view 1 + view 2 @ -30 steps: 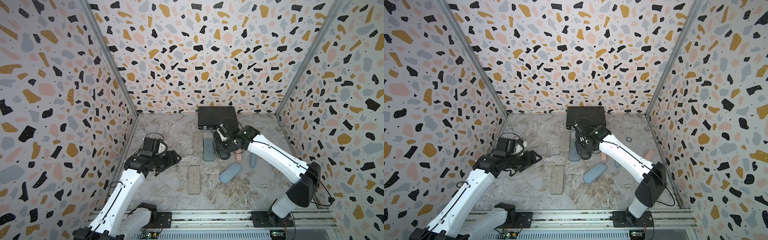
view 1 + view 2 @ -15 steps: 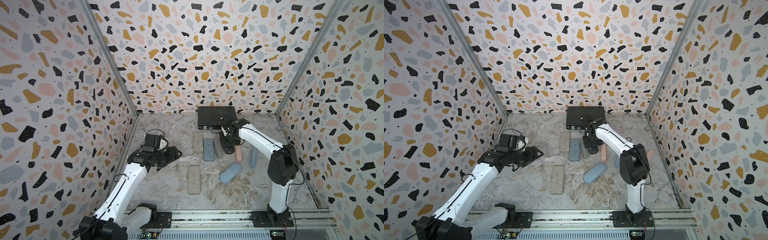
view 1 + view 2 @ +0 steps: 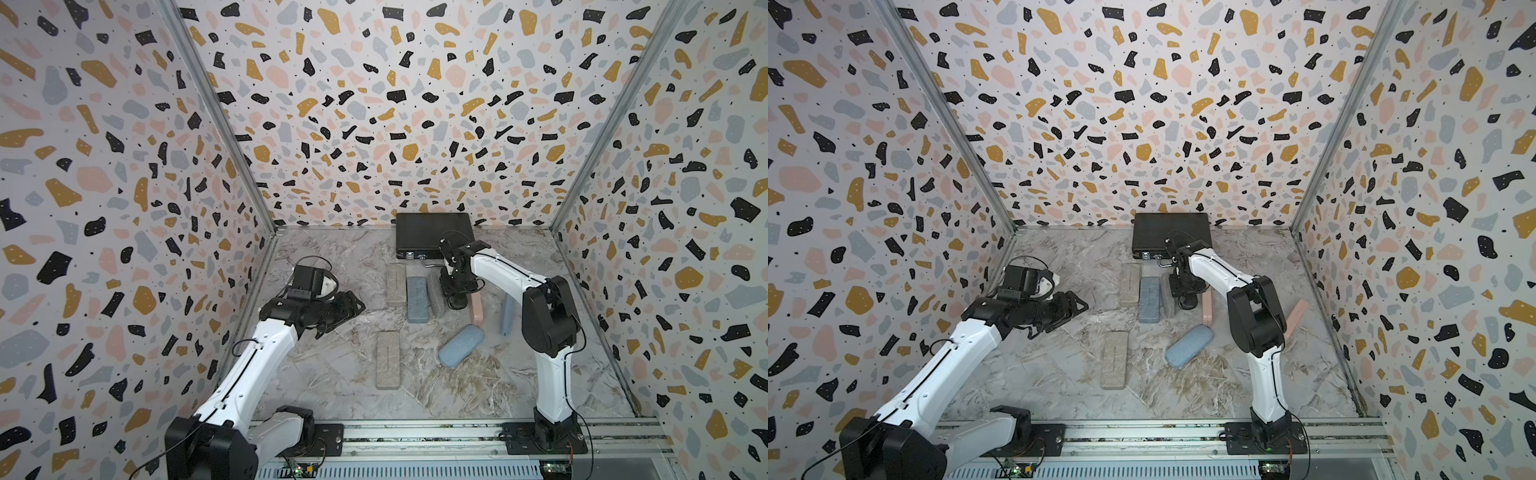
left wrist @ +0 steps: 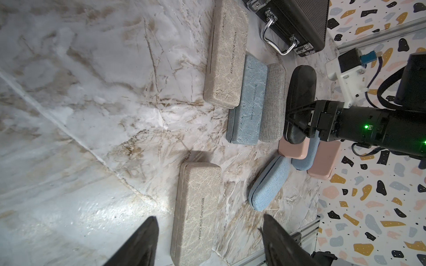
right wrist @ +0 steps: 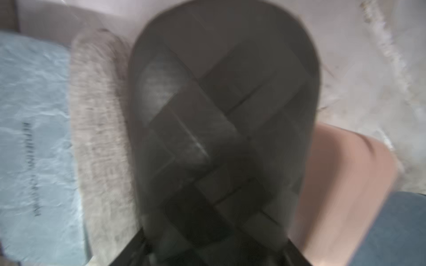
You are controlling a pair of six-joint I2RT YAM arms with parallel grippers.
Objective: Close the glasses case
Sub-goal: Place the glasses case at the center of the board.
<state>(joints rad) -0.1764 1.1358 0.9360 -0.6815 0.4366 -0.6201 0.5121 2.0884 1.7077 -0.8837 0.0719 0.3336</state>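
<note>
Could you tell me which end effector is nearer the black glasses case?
Right. The right end effector grips the black case; the left end effector hangs open, well apart.

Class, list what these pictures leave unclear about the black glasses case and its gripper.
- Black case seam: right wrist view blurred, shut or ajar unreadable.
- Right gripper fingertips: cut off by the right wrist view's edge; hidden under its wrist in both top views.
- Grip on the case: left wrist view shows jaws astride it, contact unclear.
</note>
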